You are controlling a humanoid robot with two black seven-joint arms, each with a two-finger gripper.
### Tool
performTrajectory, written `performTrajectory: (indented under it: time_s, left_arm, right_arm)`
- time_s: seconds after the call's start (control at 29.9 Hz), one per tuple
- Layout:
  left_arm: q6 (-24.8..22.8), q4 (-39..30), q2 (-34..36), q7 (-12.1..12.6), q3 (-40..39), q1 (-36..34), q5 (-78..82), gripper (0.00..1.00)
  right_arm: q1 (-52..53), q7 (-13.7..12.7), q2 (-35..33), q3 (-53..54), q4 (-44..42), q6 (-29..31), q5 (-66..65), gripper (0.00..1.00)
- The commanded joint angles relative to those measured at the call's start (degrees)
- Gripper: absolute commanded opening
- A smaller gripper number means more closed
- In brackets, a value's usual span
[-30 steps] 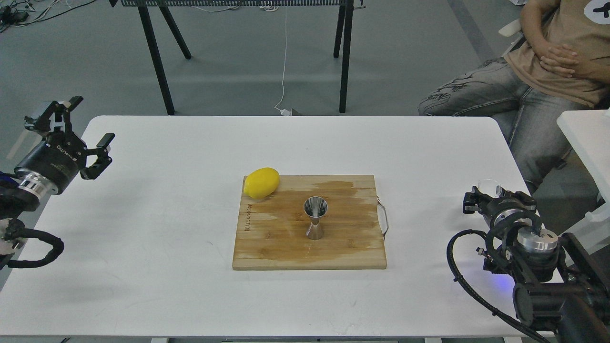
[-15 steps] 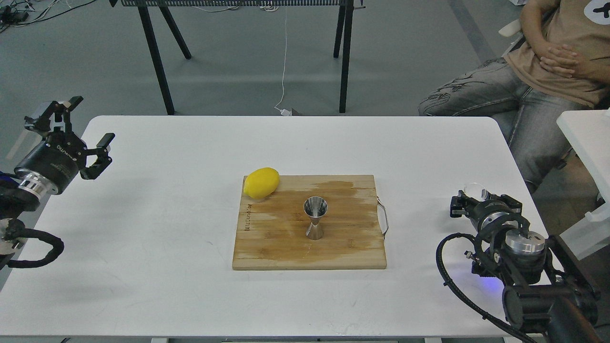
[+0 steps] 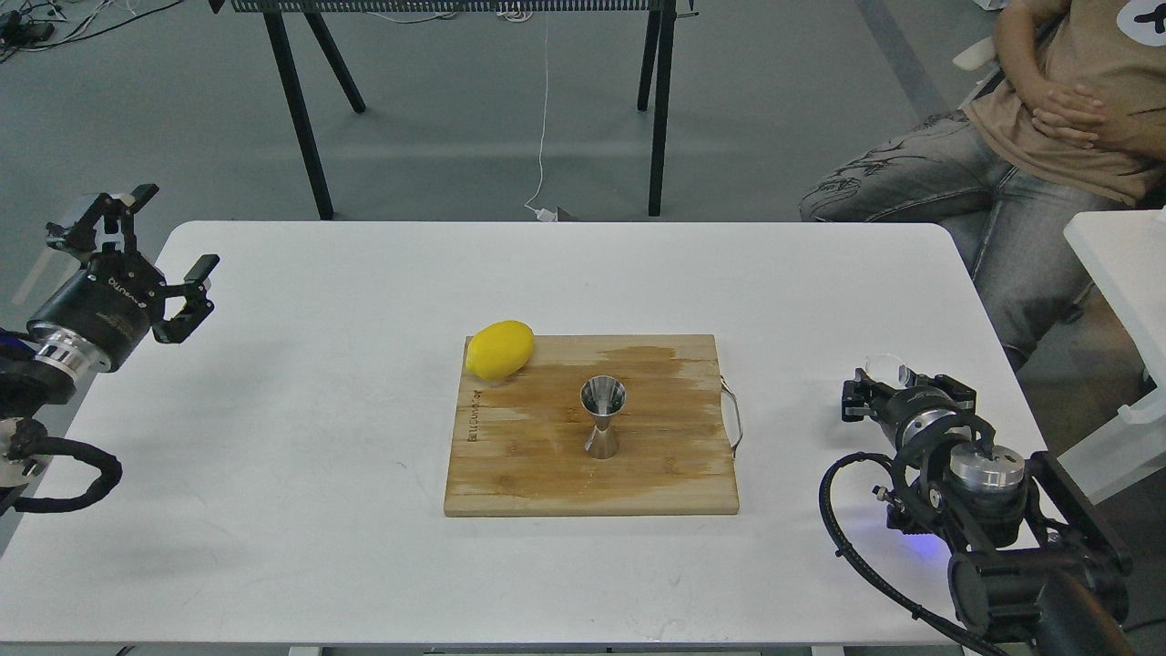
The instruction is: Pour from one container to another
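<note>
Head view first — where is the jigger?

— The steel jigger (image 3: 603, 428) stands upright near the middle of the wooden cutting board (image 3: 547, 474), which lies on the white table (image 3: 319, 410). A darker wet-looking patch spreads over the board around and behind it.

— Anything close to it?

— A lemon (image 3: 499, 349) sits at the board's far left corner, well apart from the jigger, overhanging the edge slightly. A thin metal handle (image 3: 734, 417) sticks out from the board's right side.

— And the glass cup?

— The clear glass cup (image 3: 889, 370) shows at the tip of the right gripper (image 3: 888, 394), over the table's right part, well apart from the board. The fingers appear clamped on it, though the cup is small and faint.

— Anything between cup and jigger?

— Only bare table and the board's right edge with that handle.

— The other arm?

— The left gripper (image 3: 164, 251) hangs at the table's left edge, its jaws spread wide, holding nothing.

— Beyond the table?

— A seated person (image 3: 1048, 137) at the far right, and black table legs (image 3: 301, 118) on the grey floor.
</note>
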Motion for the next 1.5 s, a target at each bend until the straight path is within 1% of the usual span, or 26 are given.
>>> performTrajectory:
  time_s: [0.0, 0.13, 0.43, 0.53, 0.63, 0.8, 0.84, 0.97, 1.1, 1.24, 1.37, 1.4, 1.47]
  left_arm:
    - [0.0, 0.0, 0.0, 0.0, 0.0, 0.0, 0.0, 0.99]
    - [0.0, 0.0, 0.0, 0.0, 0.0, 0.0, 0.0, 0.99]
    - [0.0, 0.0, 0.0, 0.0, 0.0, 0.0, 0.1, 0.99]
    - [0.0, 0.0, 0.0, 0.0, 0.0, 0.0, 0.1, 0.99]
    - [0.0, 0.0, 0.0, 0.0, 0.0, 0.0, 0.0, 0.99]
    - [0.0, 0.0, 0.0, 0.0, 0.0, 0.0, 0.0, 0.99]
    - [0.0, 0.0, 0.0, 0.0, 0.0, 0.0, 0.0, 0.99]
    - [0.0, 0.0, 0.0, 0.0, 0.0, 0.0, 0.0, 0.99]
    - [0.0, 0.0, 0.0, 0.0, 0.0, 0.0, 0.0, 0.99]
    - [0.0, 0.7, 0.0, 0.0, -0.1, 0.0, 0.0, 0.99]
    - [0.0, 0.7, 0.1, 0.0, -0.1, -0.1, 0.0, 0.99]
    - [0.0, 0.7, 0.1, 0.0, -0.2, -0.1, 0.0, 0.99]
    - [0.0, 0.7, 0.1, 0.0, -0.2, -0.1, 0.0, 0.99]
  right_arm:
    - [0.0, 0.0, 0.0, 0.0, 0.2, 0.0, 0.0, 0.51]
    - [-0.3, 0.0, 0.0, 0.0, 0.6, 0.0, 0.1, 0.54]
    - [-0.3, 0.0, 0.0, 0.0, 1.1, 0.0, 0.4, 0.65]
    - [-0.3, 0.0, 0.0, 0.1, 1.2, -0.1, 0.4, 0.71]
    - [-0.7, 0.1, 0.0, 0.2, 1.9, -0.1, 0.4, 0.81]
    - [-1.0, 0.1, -0.1, 0.5, 2.8, -0.1, 0.4, 0.91]
    - [-1.2, 0.1, -0.2, 0.8, 3.1, -0.1, 0.4, 0.95]
    - [-2.1, 0.1, -0.7, 1.0, 6.6, 0.5, 0.3, 0.99]
    - [-2.5, 0.3, -4.1, -0.1, 10.2, 1.9, -0.2, 0.99]
    - [-1.7, 0.1, -9.7, -4.0, 11.9, 9.4, -0.8, 0.99]
    - [1.5, 0.2, -17.7, -10.6, 11.3, 20.9, -2.4, 0.99]
    - [2.2, 0.3, -19.0, -11.9, 11.0, 24.0, -3.4, 0.99]
    - [2.6, 0.2, -20.4, -12.5, 9.7, 32.1, -5.9, 0.99]
